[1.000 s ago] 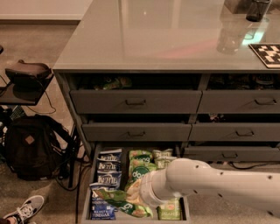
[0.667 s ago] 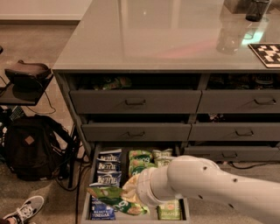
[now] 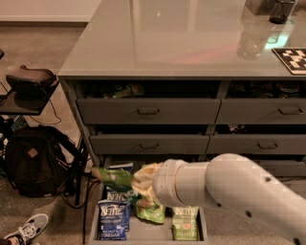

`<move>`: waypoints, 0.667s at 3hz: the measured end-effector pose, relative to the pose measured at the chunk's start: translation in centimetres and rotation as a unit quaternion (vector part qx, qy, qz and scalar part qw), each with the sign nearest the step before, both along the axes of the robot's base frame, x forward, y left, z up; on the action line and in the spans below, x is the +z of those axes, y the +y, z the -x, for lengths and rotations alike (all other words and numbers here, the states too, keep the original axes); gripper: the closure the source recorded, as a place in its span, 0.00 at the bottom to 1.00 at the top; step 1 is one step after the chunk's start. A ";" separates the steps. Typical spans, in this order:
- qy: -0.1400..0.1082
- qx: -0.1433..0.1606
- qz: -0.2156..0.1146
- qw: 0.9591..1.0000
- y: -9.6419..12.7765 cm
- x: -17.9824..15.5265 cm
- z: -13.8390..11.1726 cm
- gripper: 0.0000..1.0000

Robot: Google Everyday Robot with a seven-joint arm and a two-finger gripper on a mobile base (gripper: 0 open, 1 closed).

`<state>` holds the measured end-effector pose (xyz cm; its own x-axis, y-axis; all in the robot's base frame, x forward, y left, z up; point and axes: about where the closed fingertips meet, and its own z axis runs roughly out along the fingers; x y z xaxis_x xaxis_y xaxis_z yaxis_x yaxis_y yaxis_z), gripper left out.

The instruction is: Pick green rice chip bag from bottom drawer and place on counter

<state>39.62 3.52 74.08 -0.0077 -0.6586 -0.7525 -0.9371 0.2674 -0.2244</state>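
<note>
My gripper [image 3: 139, 184] is at the end of the white arm [image 3: 229, 191], low in the camera view, just above the open bottom drawer [image 3: 143, 234]. It is shut on the green rice chip bag [image 3: 114, 178], which sticks out to the left of it, lifted clear of the drawer's contents. The grey glossy counter [image 3: 158, 38] tops the cabinet above. The drawer's right part is hidden behind my arm.
Blue Kettle bags [image 3: 113, 217] and pale green Kettle bags [image 3: 185, 223] lie in the drawer. Closed drawer fronts [image 3: 148, 111] stand above. A backpack [image 3: 33, 160], a shoe [image 3: 26, 228] and a side stand [image 3: 28, 83] are at left. A checkerboard [image 3: 291, 60] and dark cup [image 3: 281, 10] sit on the counter.
My gripper has risen with the green bag, lifting it out of the pile of bags in the drawer.
</note>
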 end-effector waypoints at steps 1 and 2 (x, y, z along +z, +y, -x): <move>-0.031 -0.064 -0.045 0.996 -1.3 4.4 -2.6 1.00; -0.031 -0.064 -0.045 0.996 -1.3 4.4 -2.6 1.00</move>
